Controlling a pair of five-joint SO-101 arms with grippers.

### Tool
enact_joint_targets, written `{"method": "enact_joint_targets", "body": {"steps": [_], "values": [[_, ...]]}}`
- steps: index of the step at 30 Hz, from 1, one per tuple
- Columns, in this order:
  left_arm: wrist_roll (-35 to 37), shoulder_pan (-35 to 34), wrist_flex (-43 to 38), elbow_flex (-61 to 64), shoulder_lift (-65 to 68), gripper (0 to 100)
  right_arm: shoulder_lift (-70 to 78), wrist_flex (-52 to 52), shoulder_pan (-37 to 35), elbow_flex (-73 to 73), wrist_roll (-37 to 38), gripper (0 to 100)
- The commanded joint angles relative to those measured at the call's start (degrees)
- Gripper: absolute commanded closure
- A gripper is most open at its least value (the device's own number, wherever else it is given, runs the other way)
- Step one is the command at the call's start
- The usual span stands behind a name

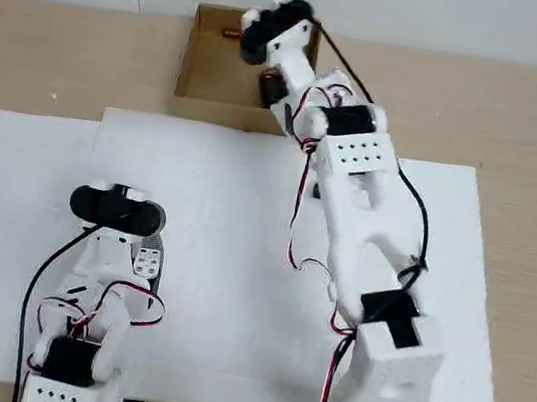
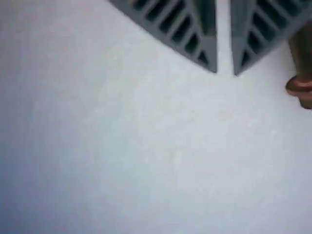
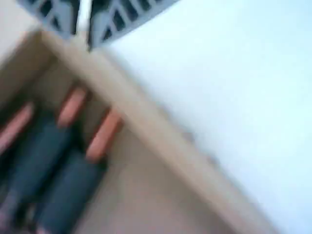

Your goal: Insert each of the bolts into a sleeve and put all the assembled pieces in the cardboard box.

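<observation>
Item: cardboard box (image 1: 208, 63), open-topped, on the desk (image 1: 524, 118) near its far edge, left of centre, just beyond the far edge of a white sheet (image 1: 217, 274) that covers the near part of the desk. Contents, per the right wrist view: assembled pieces lying side by side on the box floor, with dark sleeves (image 3: 46, 151) and orange-brown bolts (image 3: 73, 105) protruding from their ends; three bolt ends can be made out, the picture being blurred. Item: right arm (image 1: 367, 216), stretched from the near right edge of the desk to the box. Its right claw (image 1: 257, 29) hangs above the box interior; in its own view the right claw (image 3: 83, 29) is drawn in to a narrow slit, holds nothing, and sits above the box wall (image 3: 146, 129). Item: left arm (image 1: 102, 267), folded at the near left corner of the desk over the white sheet. Its left claw (image 2: 225, 68) is likewise closed to a narrow slit, empty, just above the sheet. Item: a brown rounded thing (image 2: 301, 73) beside that claw, not gripped; what it is cannot be told.
</observation>
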Motion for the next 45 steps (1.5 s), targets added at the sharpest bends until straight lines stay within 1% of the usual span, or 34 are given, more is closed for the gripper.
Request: {"method": "enact_joint_targets", "body": {"steps": [1, 5, 7, 12, 15, 17, 19, 21, 28, 32, 38, 40, 44, 45], "values": [[-0.3, -0.3, 0.1, -0.3, -0.8, 100, -5.3, 6.8, 1.1, -3.0, -3.4, 99.5], [-0.3, -0.3, 0.1, -0.3, -0.8, 100, -5.5, 12.6, 4.0, -3.0, -2.2, 99.1], [-0.3, -0.3, 0.1, -0.3, -0.8, 100, -5.5, 14.8, 5.1, -3.0, 0.0, 99.1], [-0.3, -0.3, 0.1, -0.3, -0.8, 100, -4.5, 20.5, 6.4, -2.7, 11.9, 99.1], [-0.3, -0.3, 0.1, -0.3, -0.8, 100, -2.2, 24.0, 6.4, -2.8, 17.7, 98.3], [-0.3, -0.3, 0.1, -0.3, -0.8, 100, -0.7, 25.9, 6.4, -2.9, 20.7, 93.4], [-0.3, -0.3, 0.1, -0.3, -0.8, 100, 0.6, 27.1, 6.5, -2.9, 22.2, 86.5], [-0.3, -0.3, 0.1, -0.3, -0.8, 100, 1.7, 27.7, 6.5, -2.9, 23.3, 83.1], [-0.3, -0.3, 0.1, -0.3, -0.8, 100, 6.9, 25.5, 6.3, -2.9, 28.7, 83.2], [-0.2, -0.3, 0.1, -0.3, -0.8, 100, 10.0, 21.8, 6.4, -2.9, 29.9, 83.2], [-0.2, -0.3, 0.1, -0.3, -0.8, 100, 14.1, 19.3, 6.2, -3.0, 30.0, 83.5], [-0.2, -0.3, 0.1, -0.3, -0.8, 100, 14.9, 19.2, 6.3, -3.0, 30.0, 86.3], [-0.2, -0.3, 0.1, -0.3, -0.8, 100, 15.5, 19.4, 6.3, -3.0, 29.8, 99.8], [-0.2, -0.3, 0.1, -0.3, -0.8, 100, 15.4, 19.4, 6.3, -3.0, 29.7, 99.4]]}}
